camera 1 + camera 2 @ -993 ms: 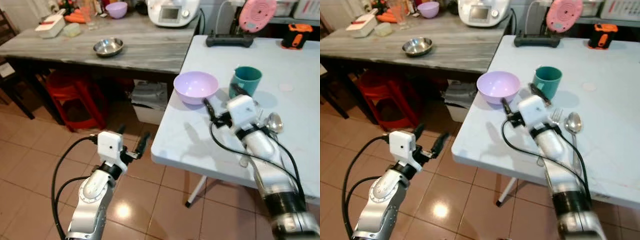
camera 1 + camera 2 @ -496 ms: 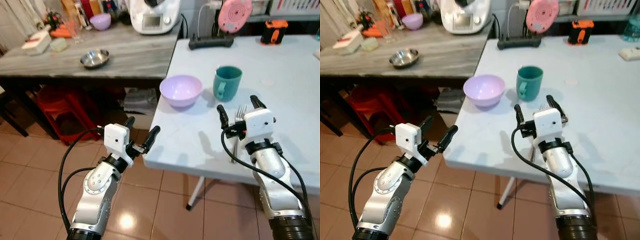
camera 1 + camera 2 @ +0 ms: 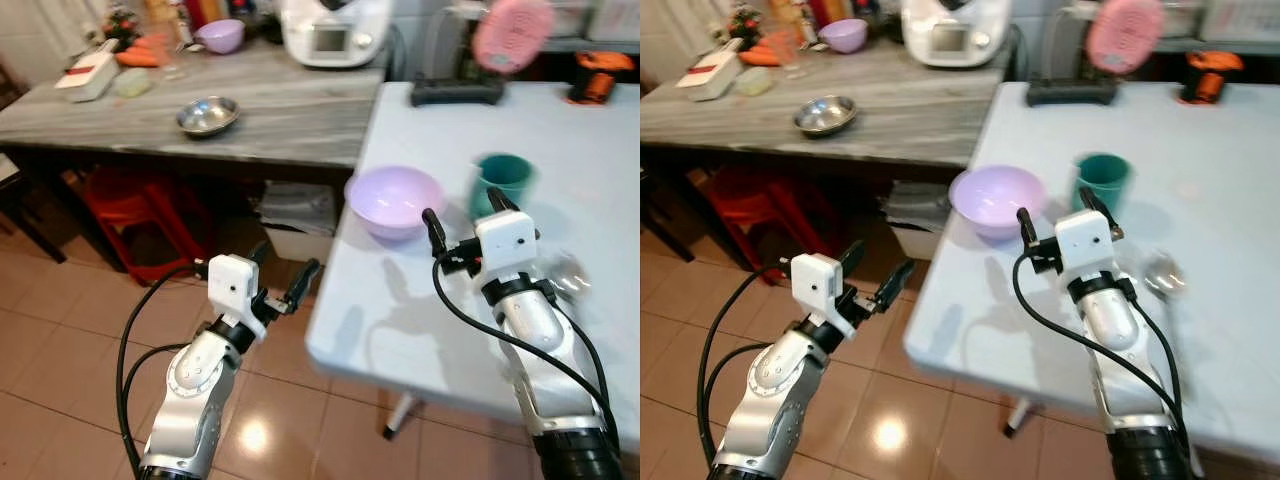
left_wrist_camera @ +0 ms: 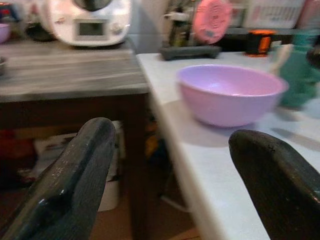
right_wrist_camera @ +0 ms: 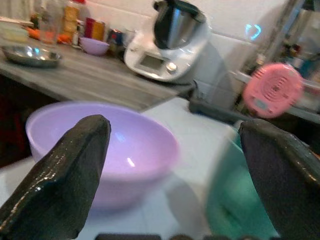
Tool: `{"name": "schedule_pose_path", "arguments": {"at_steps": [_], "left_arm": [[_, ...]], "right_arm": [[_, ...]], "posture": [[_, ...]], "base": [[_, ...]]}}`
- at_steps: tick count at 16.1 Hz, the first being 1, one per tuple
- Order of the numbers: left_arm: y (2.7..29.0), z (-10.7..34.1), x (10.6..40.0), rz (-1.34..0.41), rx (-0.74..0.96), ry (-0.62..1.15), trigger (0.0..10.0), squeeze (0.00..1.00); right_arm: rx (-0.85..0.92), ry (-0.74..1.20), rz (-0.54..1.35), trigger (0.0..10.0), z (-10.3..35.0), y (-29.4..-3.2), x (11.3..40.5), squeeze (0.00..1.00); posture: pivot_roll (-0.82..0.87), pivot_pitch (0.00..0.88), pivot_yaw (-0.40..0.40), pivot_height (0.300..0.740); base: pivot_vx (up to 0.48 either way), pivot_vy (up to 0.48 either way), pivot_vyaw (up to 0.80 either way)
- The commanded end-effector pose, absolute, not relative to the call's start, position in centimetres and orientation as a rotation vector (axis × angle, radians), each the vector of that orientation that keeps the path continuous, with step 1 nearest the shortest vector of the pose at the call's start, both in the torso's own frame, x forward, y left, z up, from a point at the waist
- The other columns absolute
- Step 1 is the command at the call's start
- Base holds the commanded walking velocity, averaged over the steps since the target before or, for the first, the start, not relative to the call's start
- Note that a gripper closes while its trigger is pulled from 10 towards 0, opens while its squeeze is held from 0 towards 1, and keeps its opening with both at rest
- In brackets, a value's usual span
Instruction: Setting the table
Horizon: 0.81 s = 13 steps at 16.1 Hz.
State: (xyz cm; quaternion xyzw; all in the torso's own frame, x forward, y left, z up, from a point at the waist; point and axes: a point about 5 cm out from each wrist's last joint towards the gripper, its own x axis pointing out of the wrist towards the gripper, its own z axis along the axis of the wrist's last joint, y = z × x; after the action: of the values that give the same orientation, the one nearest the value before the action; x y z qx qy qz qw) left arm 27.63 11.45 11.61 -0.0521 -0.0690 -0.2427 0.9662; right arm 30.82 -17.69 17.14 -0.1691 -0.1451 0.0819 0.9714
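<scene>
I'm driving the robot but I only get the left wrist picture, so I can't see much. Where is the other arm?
Observer: The right gripper is up over the white table, just in front of the teal mug, with its fingers open.
Operator: Is there a spoon anywhere?
Observer: Yes, a spoon lies on the table on the robot's right side of that arm, blurred in the head views.
Operator: And where is my arm from above?
Observer: The left gripper hangs off the table's edge, above the tiled floor, fingers open.
Operator: Any other bowls?
Observer: A metal bowl sits on the grey counter.
</scene>
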Motion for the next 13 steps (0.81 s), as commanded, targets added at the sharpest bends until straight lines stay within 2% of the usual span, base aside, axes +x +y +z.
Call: {"name": "schedule_pose_path", "arguments": {"at_steps": [1,3,6,11,13], "left_arm": [[11.9,11.5,27.5,-0.476,-0.090,-0.136,10.0,0.00],[11.9,11.5,27.4,-0.473,-0.092,-0.132,10.0,0.00],[12.1,11.1,27.2,-0.460,-0.094,-0.119,10.0,0.00],[13.0,10.1,26.3,-0.523,-0.035,-0.082,10.0,0.00],[13.1,10.1,25.9,-0.578,-0.061,-0.074,10.0,0.00]], "right_arm": [[-0.346,-0.307,0.184,10.0,17.6,-17.2,30.8,0.00],[-0.349,-0.302,0.188,10.0,17.5,-17.2,30.8,0.00],[-0.351,-0.295,0.195,10.0,17.4,-17.1,30.7,0.00],[-0.354,-0.285,0.210,10.0,17.3,-16.9,30.6,0.00],[-0.367,-0.287,0.230,10.0,17.3,-16.7,30.5,0.00]], "posture": [[-0.06,0.061,0.119,0.740],[-0.06,0.061,0.119,0.740],[-0.06,0.060,0.119,0.740],[-0.06,0.055,0.112,0.740],[-0.06,0.054,0.110,0.740]], "base": [[0.375,0.000,0.00],[0.343,0.000,0.00],[0.000,0.000,0.00],[0.000,0.000,0.00],[0.000,0.000,0.00]]}}
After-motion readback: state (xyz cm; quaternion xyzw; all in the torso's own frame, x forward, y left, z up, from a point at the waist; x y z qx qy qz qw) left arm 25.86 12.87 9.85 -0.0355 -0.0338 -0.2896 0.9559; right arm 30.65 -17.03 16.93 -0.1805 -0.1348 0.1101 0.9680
